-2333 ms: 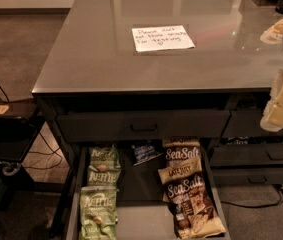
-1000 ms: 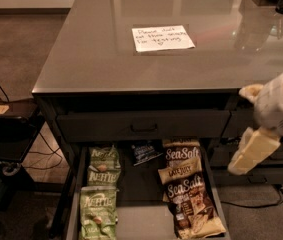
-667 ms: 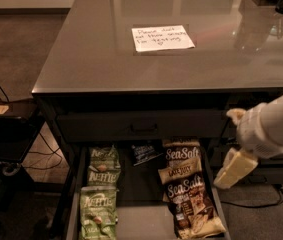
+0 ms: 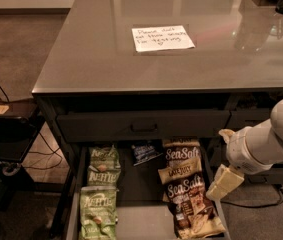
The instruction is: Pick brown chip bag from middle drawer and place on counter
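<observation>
The middle drawer [image 4: 142, 223] stands pulled open below the counter [image 4: 101, 59]. Two brown chip bags with white "Sea Salt" lettering lie along its right side, one behind [image 4: 181, 160] and one in front [image 4: 193, 206], partly overlapping. My gripper [image 4: 224, 181] hangs from the white arm [image 4: 268, 143] at the right, just above the drawer's right rail, beside the front brown bag and holding nothing that shows. A white handwritten note [image 4: 162, 38] lies on the counter.
Green Kettle bags [image 4: 102, 165] [image 4: 97, 211] lie along the drawer's left side, and a small dark-blue bag [image 4: 145, 151] at the back middle. The closed top drawer front with a recessed handle [image 4: 143, 126] is above. A low dark stand with cables [image 4: 6, 126] is at left.
My arm has come down and leftward from the counter's right edge to the right side of the open drawer. The bags have not moved.
</observation>
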